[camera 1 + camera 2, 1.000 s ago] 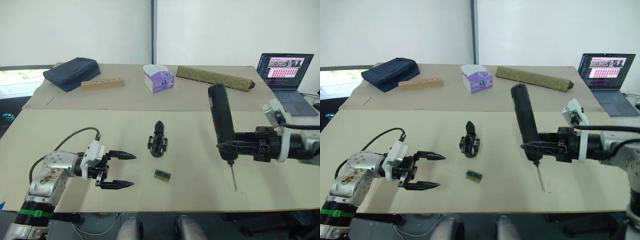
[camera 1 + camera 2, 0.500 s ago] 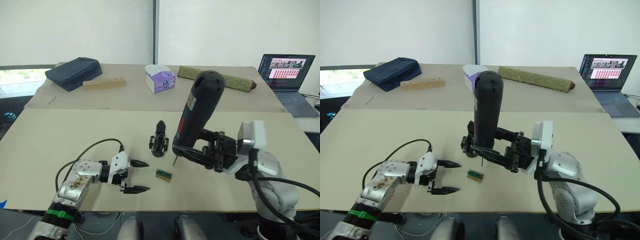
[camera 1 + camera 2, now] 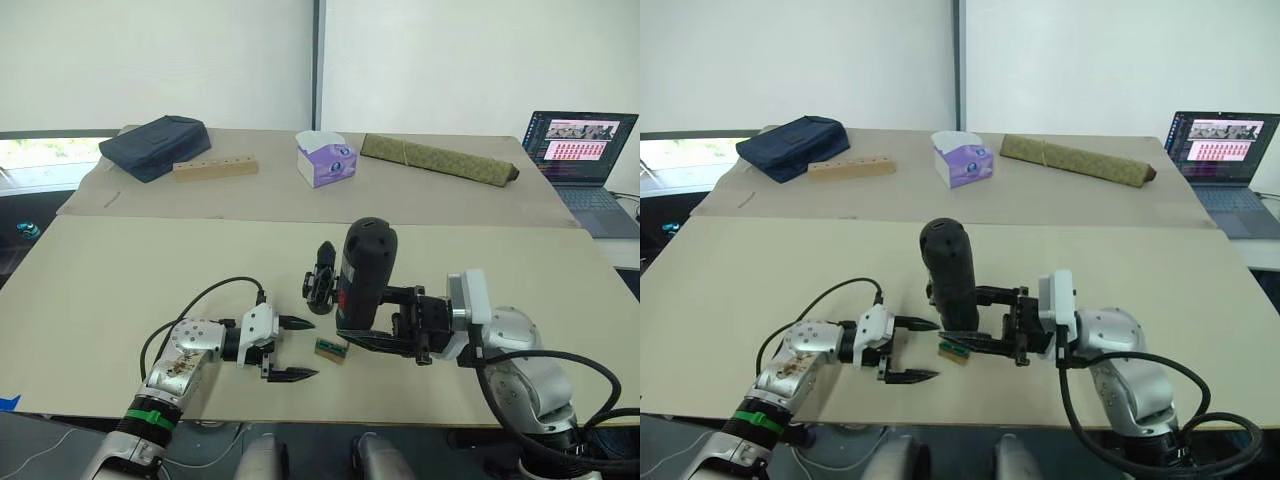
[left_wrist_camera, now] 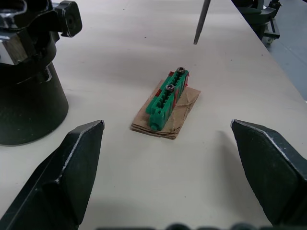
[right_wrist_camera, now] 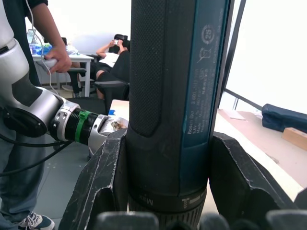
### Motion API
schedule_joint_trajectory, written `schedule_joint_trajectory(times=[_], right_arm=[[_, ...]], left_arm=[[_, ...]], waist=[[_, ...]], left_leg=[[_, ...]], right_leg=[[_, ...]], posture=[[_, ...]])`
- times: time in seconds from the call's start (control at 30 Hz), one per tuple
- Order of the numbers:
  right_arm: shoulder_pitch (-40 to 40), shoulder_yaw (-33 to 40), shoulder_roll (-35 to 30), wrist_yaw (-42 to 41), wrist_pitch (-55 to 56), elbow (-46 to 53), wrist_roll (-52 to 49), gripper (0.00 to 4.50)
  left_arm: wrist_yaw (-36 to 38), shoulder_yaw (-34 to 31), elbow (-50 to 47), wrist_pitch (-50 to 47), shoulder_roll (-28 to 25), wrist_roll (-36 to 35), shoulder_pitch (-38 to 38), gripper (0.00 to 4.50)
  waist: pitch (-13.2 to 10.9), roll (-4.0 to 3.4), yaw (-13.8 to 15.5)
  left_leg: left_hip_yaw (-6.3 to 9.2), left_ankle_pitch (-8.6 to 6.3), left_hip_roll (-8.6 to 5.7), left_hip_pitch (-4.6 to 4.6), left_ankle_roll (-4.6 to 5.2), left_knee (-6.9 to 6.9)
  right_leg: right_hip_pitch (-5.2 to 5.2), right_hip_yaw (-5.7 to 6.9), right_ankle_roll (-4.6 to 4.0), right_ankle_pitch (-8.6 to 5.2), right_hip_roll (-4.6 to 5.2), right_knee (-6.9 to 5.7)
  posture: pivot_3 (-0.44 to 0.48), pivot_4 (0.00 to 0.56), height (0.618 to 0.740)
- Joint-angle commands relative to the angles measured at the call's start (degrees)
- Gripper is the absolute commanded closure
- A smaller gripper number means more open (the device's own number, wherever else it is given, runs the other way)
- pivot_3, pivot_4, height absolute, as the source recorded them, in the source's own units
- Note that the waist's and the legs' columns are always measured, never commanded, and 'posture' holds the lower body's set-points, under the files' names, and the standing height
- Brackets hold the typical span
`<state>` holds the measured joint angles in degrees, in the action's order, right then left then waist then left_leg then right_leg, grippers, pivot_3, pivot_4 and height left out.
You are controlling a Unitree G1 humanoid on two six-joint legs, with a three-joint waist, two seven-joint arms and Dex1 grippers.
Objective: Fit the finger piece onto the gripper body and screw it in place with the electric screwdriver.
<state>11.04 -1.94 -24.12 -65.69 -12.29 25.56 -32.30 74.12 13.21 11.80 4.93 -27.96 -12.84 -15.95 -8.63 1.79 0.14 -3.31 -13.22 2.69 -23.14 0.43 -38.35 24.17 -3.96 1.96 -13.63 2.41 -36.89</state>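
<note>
Swinging in from the right, our right hand (image 3: 400, 330) grips the electric screwdriver (image 3: 362, 275) upright, bit aimed at the green block (image 3: 330, 350). Our left hand (image 3: 290, 348) waits open nearby; the gripper body (image 3: 320, 284) stands just behind on the bench (image 3: 150, 270).

Robotics lab or office indicated. Large beige worktable (image 3: 120, 270) set against plain white wall (image 3: 450, 60); open laptop (image 3: 585, 150) placed at right edge. Desk (image 5: 72, 60), office chairs (image 5: 112, 86), people seen in right wrist view.
</note>
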Motion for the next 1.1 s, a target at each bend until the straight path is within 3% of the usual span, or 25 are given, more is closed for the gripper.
schedule_joint_trajectory(times=[0.03, 1.1], right_arm=[[1.66, 0.12, 0.27, 0.31, 2.6, 1.22, -1.5, 2.59], [3.68, -2.3, -0.06, -0.5, 4.03, -2.53, -0.71, 2.59]], left_arm=[[1.11, 2.76, 0.81, -0.69, 0.6, 1.06, 0.77, 0.0], [-0.83, 3.73, -4.84, -6.1, 0.82, 1.28, 1.51, 0.0]], waist=[[0.01, -0.01, 0.01], [0.07, -0.08, 0.29]], left_leg=[[0.0, 0.0, 0.0, 0.0, 0.0, 0.0], [0.0, 0.0, -0.04, -0.03, 0.0, 0.0]], right_leg=[[0.0, 0.0, 0.0, 0.0, 0.0, 0.0], [0.02, 0.0, 0.01, 0.0, 0.03, 0.02]], posture=[[0.0, 0.15, 0.74], [0.0, 0.15, 0.74]])
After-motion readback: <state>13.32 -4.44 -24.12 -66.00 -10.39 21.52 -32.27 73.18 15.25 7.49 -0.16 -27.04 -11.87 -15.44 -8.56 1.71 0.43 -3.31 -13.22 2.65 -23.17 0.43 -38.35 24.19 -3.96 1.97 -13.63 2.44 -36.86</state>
